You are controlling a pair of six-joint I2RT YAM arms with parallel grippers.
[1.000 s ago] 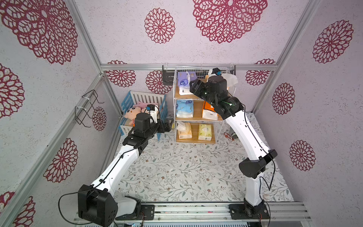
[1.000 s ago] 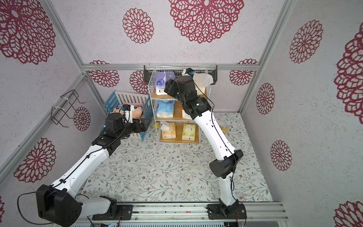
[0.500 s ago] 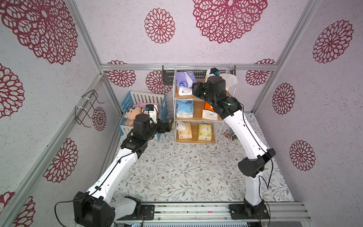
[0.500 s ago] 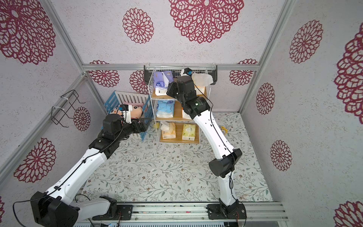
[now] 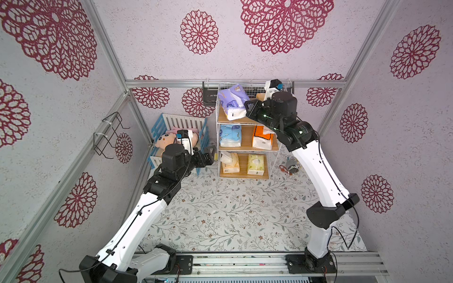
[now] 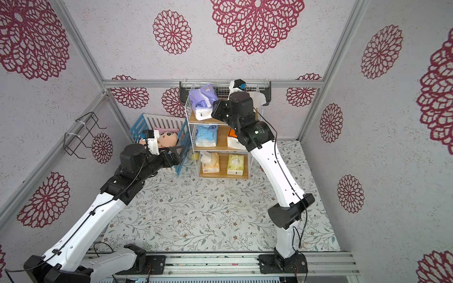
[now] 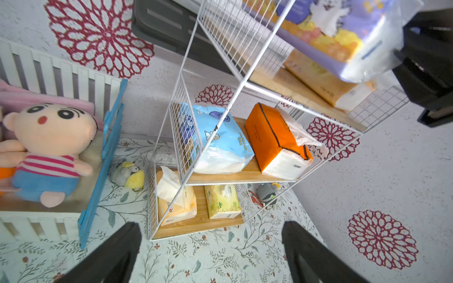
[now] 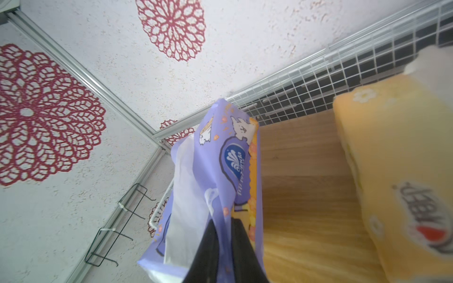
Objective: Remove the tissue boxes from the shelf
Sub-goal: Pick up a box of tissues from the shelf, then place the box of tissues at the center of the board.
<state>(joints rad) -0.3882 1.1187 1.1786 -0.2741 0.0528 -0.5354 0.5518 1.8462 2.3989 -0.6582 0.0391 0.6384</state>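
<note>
The shelf (image 5: 246, 137) stands against the back wall. On its top tier the purple tissue pack (image 5: 231, 99) (image 8: 228, 171) is tilted, and my right gripper (image 8: 224, 227) is shut on its wrapper at the near end. A yellow-orange pack (image 8: 397, 171) lies beside it. The middle tier holds a light blue pack (image 5: 230, 135) and an orange-and-white pack (image 5: 262, 137). A cream-yellow pack (image 5: 230, 163) and a pale green pack (image 5: 255, 164) sit on the bottom tier. My left gripper (image 7: 210, 235) hangs open and empty, at middle-tier height in front of the shelf's left corner.
A blue-and-white crib (image 5: 181, 122) with a plush doll (image 5: 169, 139) stands left of the shelf. Small plush toys lie on the floor, one to its left (image 7: 127, 175) and one to its right (image 7: 266, 193). A black wire rack (image 5: 110, 137) hangs on the left wall.
My right gripper's jaws have shut on the purple pack's wrapper, and the pack now tilts up. The left gripper has stayed near the shelf's corner.
</note>
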